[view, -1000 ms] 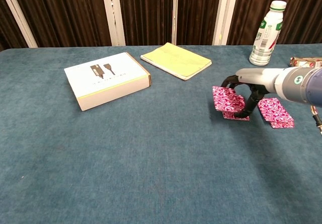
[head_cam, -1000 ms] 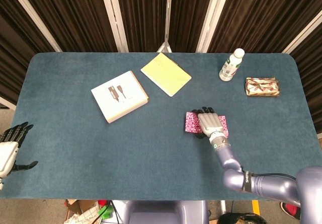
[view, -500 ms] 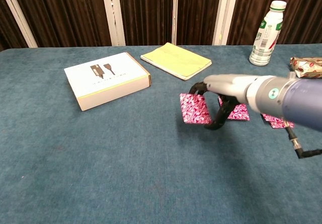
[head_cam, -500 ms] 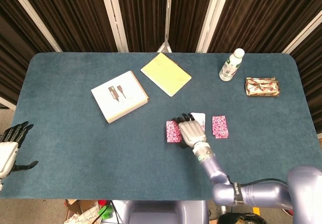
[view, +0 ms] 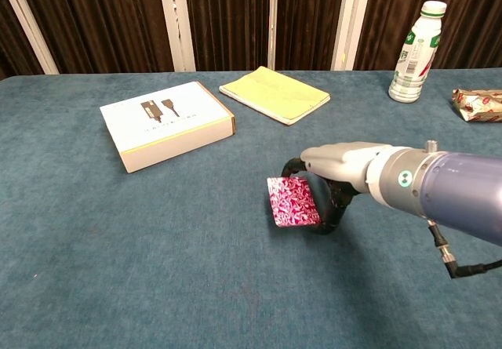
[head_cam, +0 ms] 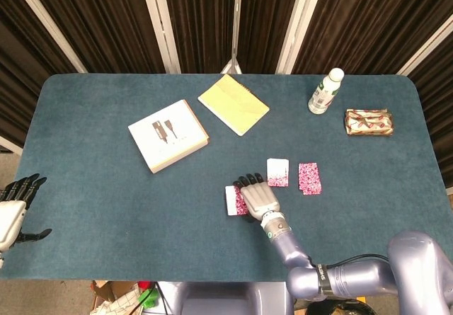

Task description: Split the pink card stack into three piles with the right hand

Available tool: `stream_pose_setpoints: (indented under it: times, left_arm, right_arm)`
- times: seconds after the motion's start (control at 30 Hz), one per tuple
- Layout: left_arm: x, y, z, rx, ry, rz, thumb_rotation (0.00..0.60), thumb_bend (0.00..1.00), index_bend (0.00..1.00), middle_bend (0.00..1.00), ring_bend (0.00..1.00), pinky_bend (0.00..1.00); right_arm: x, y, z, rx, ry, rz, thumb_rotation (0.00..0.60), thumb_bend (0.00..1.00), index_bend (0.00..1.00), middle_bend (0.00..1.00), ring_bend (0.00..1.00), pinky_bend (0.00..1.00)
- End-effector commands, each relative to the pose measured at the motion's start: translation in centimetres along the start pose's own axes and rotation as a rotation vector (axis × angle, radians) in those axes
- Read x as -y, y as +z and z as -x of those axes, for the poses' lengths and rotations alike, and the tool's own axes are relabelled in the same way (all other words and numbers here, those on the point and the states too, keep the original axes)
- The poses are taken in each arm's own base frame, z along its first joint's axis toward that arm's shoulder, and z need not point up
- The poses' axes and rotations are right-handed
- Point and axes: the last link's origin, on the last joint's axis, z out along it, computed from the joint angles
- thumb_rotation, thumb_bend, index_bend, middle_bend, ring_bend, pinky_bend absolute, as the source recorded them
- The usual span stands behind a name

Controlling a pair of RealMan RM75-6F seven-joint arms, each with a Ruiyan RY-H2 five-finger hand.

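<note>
Cards could slip or fan out of the last packet (view: pixel 293 201) if the right hand (head_cam: pixel 258 198) lets go while it is tilted, spoiling the third pile; from the left: the left hand (head_cam: pixel 15 209) hangs off the table's edge, fingers spread, holding nothing; the right hand's fingers curl round the packet, low over the blue table (head_cam: pixel 106 187); two pink piles, one (head_cam: pixel 277 172) and another (head_cam: pixel 309 178), lie just to its right.
</note>
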Motion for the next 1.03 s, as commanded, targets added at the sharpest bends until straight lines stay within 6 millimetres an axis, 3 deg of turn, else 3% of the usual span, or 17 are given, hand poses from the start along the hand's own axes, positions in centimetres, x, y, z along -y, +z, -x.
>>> stream_pose_setpoints:
  times: [0.03,0.33,0.5,0.63,0.8,1.03]
  left_arm:
    - [0.0,0.0,0.0,0.000,0.001,0.000,0.600,0.00,0.00,0.00,0.00,0.00]
    - [0.1,0.1,0.0,-0.004,0.002,-0.003,0.600,0.00,0.00,0.00,0.00,0.00]
    - [0.2,0.0,-0.1,-0.011,-0.003,-0.008,0.600,0.00,0.00,0.00,0.00,0.00]
    - [0.1,0.0,-0.2,-0.023,-0.005,-0.006,0.600,0.00,0.00,0.00,0.00,0.00]
    - [0.0,-0.1,-0.2,-0.051,-0.009,0.000,0.600,0.00,0.00,0.00,0.00,0.00]
    - [-0.2,-0.1,0.0,-0.093,-0.005,0.004,0.600,0.00,0.00,0.00,0.00,0.00]
  right_arm:
    - [0.1,-0.1,0.2,0.011,-0.015,0.001,0.600,0.34,0.02,0.04,0.00,0.00]
    - [0.4,-0.9,0.2,0.005,-0.027,-0.014,0.600,0.34,0.00,0.02,0.00,0.00]
    - [-0.6,-2.2,-0.8,-0.043,-0.043,-0.015,0.600,0.34,0.00,0.00,0.00,0.00]
    - [-3.8,-4.4,-2.3,-0.144,-0.079,0.020,0.600,0.34,0.00,0.00,0.00,0.00]
    - [-10.5,-9.0,-3.8,-0.274,-0.081,0.122,0.600,0.34,0.00,0.00,0.00,0.00]
    - [-18.5,-16.5,-3.0,-0.402,-0.079,0.246,0.600,0.34,0.00,0.00,0.00,0.00]
